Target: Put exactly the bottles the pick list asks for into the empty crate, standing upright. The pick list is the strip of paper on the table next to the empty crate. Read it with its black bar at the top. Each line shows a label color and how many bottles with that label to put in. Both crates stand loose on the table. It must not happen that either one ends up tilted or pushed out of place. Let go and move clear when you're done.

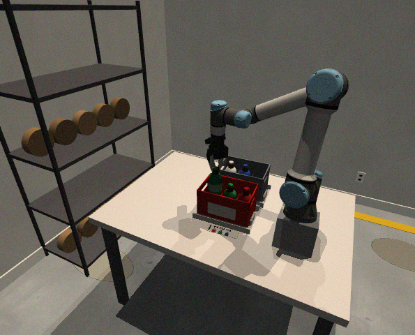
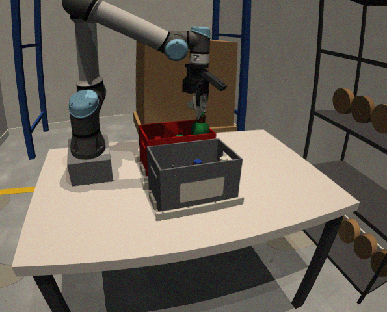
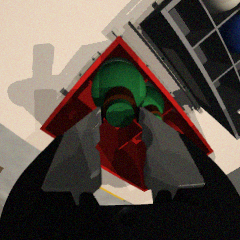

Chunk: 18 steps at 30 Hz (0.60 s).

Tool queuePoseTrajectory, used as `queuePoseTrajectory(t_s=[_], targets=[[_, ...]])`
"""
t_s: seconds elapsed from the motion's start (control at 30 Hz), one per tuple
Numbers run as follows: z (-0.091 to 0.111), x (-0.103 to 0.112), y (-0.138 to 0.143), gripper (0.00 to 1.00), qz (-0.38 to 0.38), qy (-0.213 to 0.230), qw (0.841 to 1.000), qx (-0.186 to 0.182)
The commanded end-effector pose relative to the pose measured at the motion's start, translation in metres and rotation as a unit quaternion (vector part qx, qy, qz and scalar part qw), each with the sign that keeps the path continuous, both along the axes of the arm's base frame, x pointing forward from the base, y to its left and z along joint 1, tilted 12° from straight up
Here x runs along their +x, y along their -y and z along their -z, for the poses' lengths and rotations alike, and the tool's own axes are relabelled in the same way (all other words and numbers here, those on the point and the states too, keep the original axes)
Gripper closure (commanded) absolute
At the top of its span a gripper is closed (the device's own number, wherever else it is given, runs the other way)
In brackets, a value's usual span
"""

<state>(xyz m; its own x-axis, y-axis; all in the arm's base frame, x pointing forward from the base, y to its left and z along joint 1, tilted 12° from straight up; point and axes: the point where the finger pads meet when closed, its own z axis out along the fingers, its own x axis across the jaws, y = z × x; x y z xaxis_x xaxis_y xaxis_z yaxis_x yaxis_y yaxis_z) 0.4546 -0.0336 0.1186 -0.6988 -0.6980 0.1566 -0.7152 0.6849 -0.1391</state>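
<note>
My gripper [image 1: 215, 168] [image 2: 201, 116] [image 3: 119, 108] is shut on the neck of a green bottle [image 1: 215, 181] [image 2: 200, 128] [image 3: 119, 82], upright in a corner of the red crate [image 1: 201, 207] [image 3: 70, 107]. It stands higher than its neighbours; its base is hidden. A second green bottle [image 1: 230, 192] [image 3: 154, 100] and a red bottle [image 1: 245, 193] stand in that crate. The grey crate [image 2: 168, 191] holds a white bottle [image 1: 231, 167] [image 2: 224, 157] and a blue bottle [image 1: 245, 169] [image 2: 197, 162]. The pick list [image 1: 223, 231] shows red, green and blue dots; its counts are too small to read.
The crates stand close side by side, with low grey rails [image 1: 220, 222] [image 2: 200, 208] along their bases. The arm's pedestal [image 1: 294, 234] [image 2: 90, 169] stands on the table beside them. A black shelf rack [image 1: 59, 169] with round brown discs stands beyond the table's edge.
</note>
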Motion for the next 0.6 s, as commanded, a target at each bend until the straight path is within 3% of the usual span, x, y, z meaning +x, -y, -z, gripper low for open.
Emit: queuePoseTrajectory(t_s=[0.0,0.57], targets=[[0.004,0.002,0.002,1.00,0.000,0.003,1.000,0.000],[0.019,0.002,0.005,1.00,0.000,0.003,1.000,0.000]])
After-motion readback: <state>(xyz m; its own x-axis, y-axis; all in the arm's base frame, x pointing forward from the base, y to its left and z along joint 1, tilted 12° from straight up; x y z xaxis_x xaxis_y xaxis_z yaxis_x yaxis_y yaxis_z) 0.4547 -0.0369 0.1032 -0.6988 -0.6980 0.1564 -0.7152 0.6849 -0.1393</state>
